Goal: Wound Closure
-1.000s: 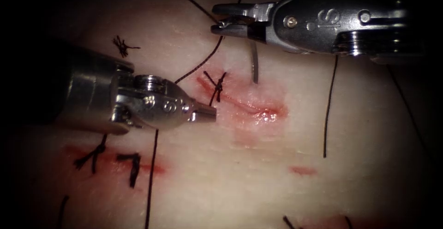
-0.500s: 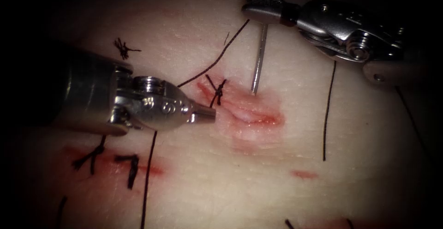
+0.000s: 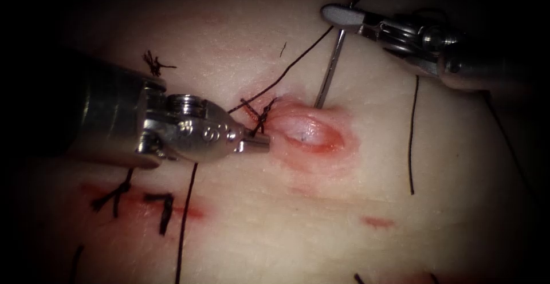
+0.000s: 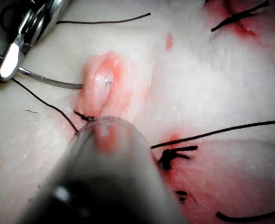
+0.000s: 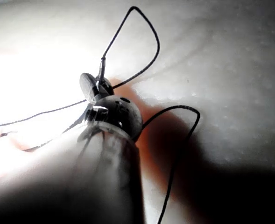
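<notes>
The cut (image 3: pixel 312 134) in the tissue (image 3: pixel 321 227) gapes and bulges, wet with red fluid. My right tool (image 3: pixel 344 16) comes in from the upper right, jaws shut on the needle (image 3: pixel 329 69) near its tail. The needle's tip is sunk into the tissue at the cut's upper edge, slightly right of its middle. Thread (image 3: pixel 286 66) runs from the needle's tail down to the knotted stitch (image 3: pixel 262 115) at the cut's left end. My left tool (image 3: pixel 256 142) is shut, holding nothing, its tip against the tissue beside that stitch. The left wrist view shows the needle (image 4: pixel 48 82) meeting the cut (image 4: pixel 102 86).
Older knotted stitches sit left of the cut (image 3: pixel 153 62) and at the lower left (image 3: pixel 117 195) in red fluid. A loose thread end (image 3: pixel 411 141) lies right of the cut. Another strand (image 3: pixel 186 221) runs down under the left tool.
The right tool rolled and shifted right, the needle's tip staying in the tissue at the cut's upper edge. The cut bulged and gaped. The left tool barely moved.
</notes>
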Tool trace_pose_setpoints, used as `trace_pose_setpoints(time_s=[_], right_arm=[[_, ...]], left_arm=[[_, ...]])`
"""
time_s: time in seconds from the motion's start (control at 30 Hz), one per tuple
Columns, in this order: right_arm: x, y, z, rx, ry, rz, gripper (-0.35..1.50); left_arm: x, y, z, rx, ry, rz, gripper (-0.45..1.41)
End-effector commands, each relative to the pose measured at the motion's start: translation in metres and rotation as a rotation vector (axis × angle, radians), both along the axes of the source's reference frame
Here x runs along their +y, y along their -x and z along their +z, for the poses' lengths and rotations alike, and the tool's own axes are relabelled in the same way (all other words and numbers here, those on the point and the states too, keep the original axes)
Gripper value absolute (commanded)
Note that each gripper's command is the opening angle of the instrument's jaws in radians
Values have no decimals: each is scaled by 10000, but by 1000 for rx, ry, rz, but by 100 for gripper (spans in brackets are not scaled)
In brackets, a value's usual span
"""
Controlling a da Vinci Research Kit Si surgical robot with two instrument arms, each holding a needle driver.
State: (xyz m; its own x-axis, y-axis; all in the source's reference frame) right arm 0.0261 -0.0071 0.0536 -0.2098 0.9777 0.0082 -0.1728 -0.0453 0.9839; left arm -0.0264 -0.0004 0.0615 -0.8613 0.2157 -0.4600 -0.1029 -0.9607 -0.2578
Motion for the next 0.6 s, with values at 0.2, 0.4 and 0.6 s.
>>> trace_pose_setpoints(time_s=[0.2,0.4,0.6], right_arm=[[-16,-29,-9,10,-51,0,-35],[-42,-53,-27,60,-149,-24,-35],[-80,-76,-53,55,-227,-69,-35]], left_arm=[[-1,6,6,0,1,-1,-45],[-1,6,6,0,1,-1,-45],[-1,6,6,0,1,-1,-45]])
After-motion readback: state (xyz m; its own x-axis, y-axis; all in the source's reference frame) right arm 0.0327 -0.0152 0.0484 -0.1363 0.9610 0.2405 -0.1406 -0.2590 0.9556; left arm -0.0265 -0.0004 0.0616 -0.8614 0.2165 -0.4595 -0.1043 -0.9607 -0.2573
